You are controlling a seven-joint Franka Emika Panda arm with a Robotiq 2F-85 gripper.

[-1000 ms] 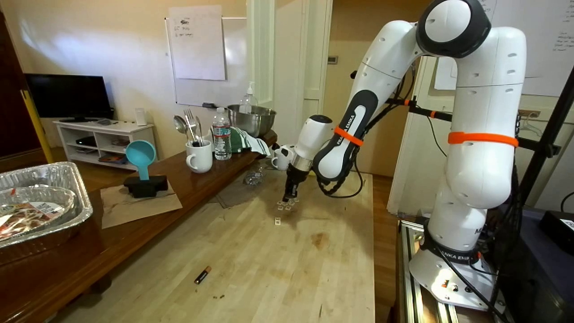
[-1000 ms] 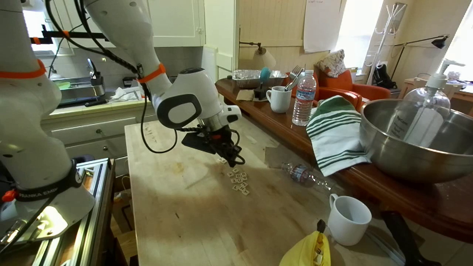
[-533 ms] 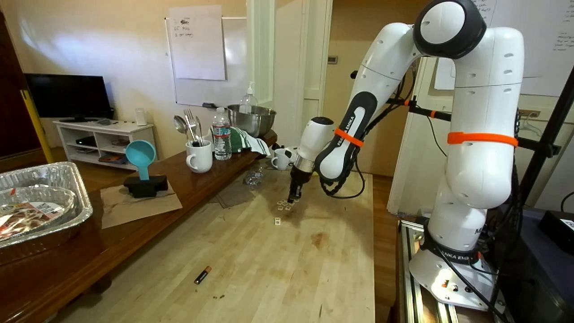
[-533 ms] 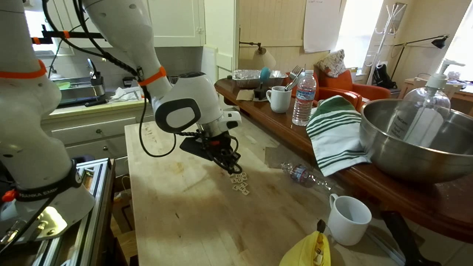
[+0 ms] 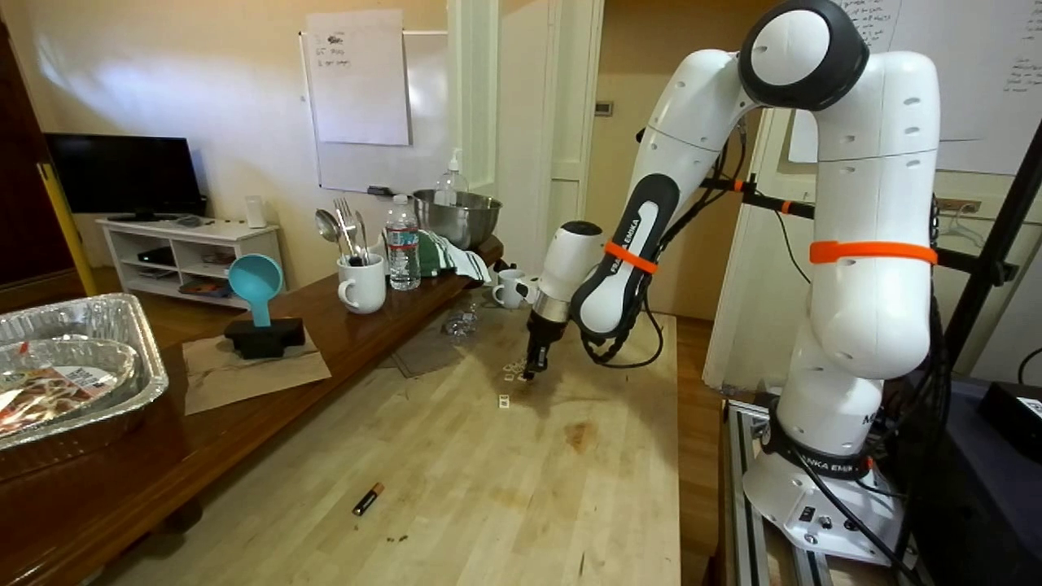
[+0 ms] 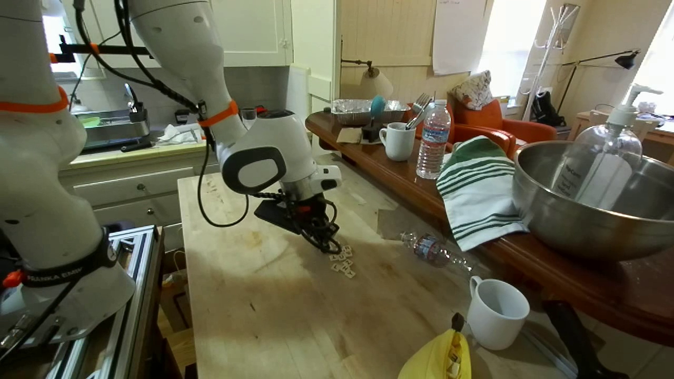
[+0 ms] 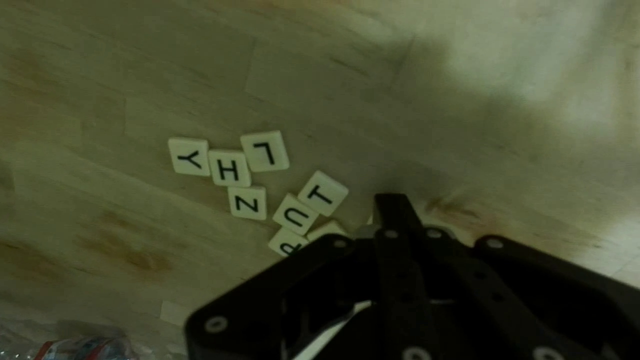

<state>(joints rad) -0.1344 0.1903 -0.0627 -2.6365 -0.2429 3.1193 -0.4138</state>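
Note:
My gripper [image 7: 392,200] is shut, its black fingers together with nothing seen between them. In both exterior views the gripper [image 5: 529,376] points down, low over the pale wooden table [image 5: 488,488], at the edge of a cluster of small white letter tiles [image 6: 342,263]. Closest to the fingertips in the wrist view is the T tile [image 7: 323,193], with the U tile [image 7: 295,214] touching it. Farther off lie the L tile [image 7: 265,151], H tile [image 7: 229,168] and Y tile [image 7: 189,156]. Part of the cluster is hidden behind the gripper. Whether the tips touch the table, I cannot tell.
A battery [image 5: 368,499] lies on the table. Along its side runs a raised brown ledge [image 5: 309,325] with a mug of cutlery [image 5: 362,283] and a steel bowl [image 6: 579,221]. A clear bottle [image 6: 434,250], a white mug [image 6: 497,314] and a yellow pouch [image 6: 437,358] are nearby.
The arm has come down, bringing the gripper lower beside the tile cluster. It stays shut throughout, and the visible tiles look unmoved.

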